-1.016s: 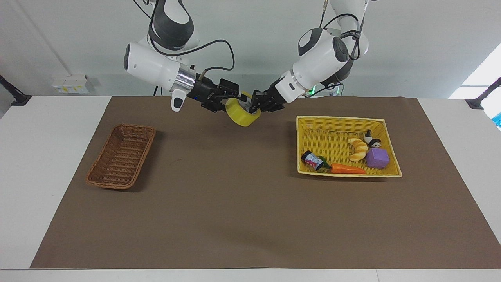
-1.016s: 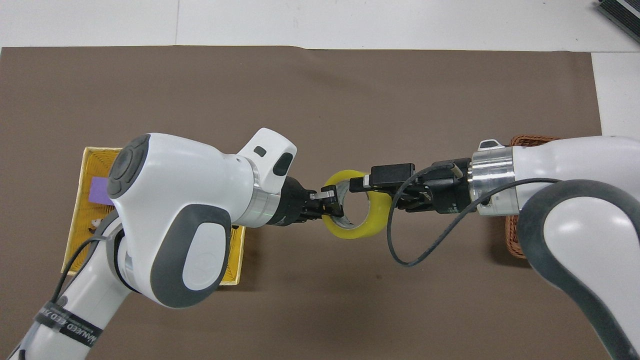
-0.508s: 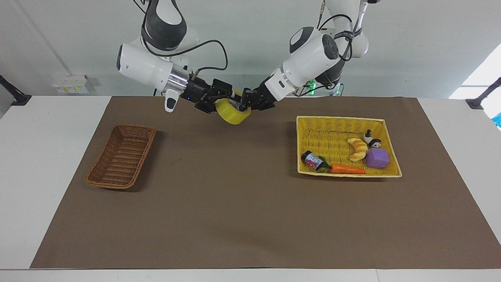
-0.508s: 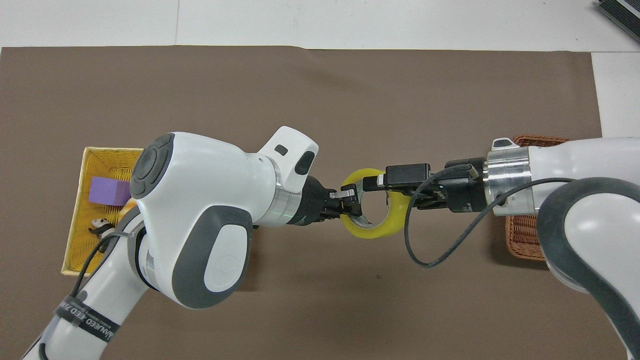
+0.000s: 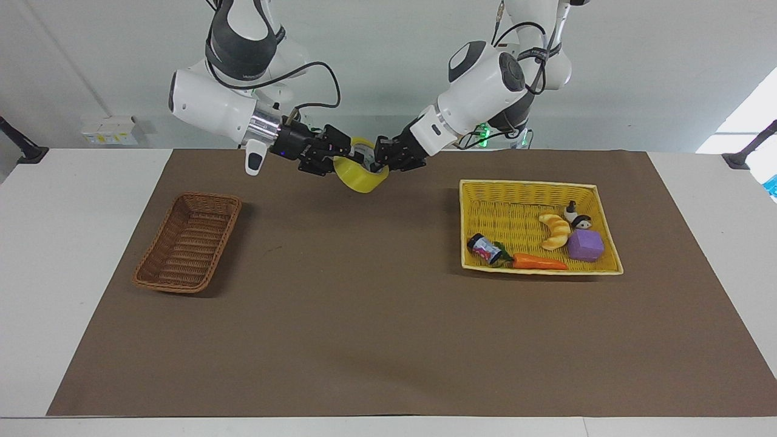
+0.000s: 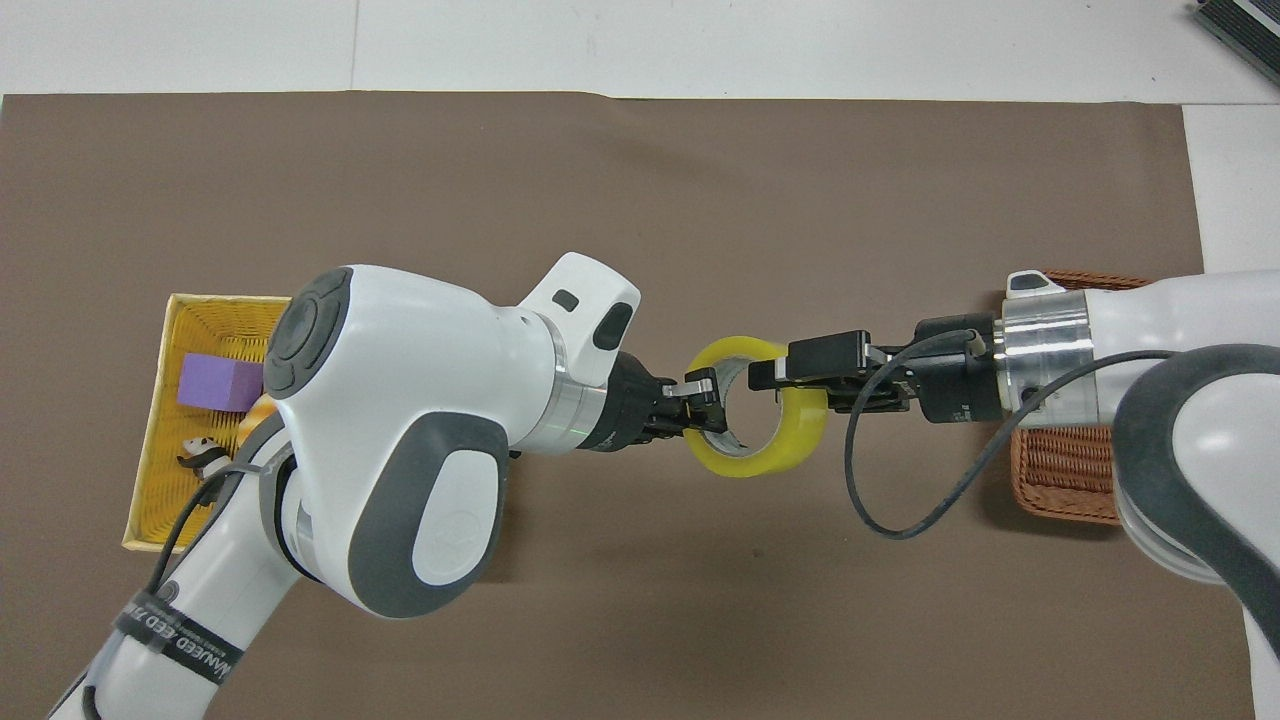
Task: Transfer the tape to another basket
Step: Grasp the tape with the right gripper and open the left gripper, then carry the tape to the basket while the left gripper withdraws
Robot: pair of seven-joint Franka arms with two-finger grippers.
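Tape [image 5: 359, 176] aloft over mat [image 5: 388, 340], left gripper [image 5: 377, 162] and right gripper [image 5: 341, 155] gripping its rim.

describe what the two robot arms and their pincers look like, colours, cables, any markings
Both arms are glossy white with dark grey joint caps and a silver wrist ring. The left pincer and right pincer are small and black. A loose black cable loops from the right wrist. A black band with white lettering wraps the left arm's lower link; a green light glows near its base.
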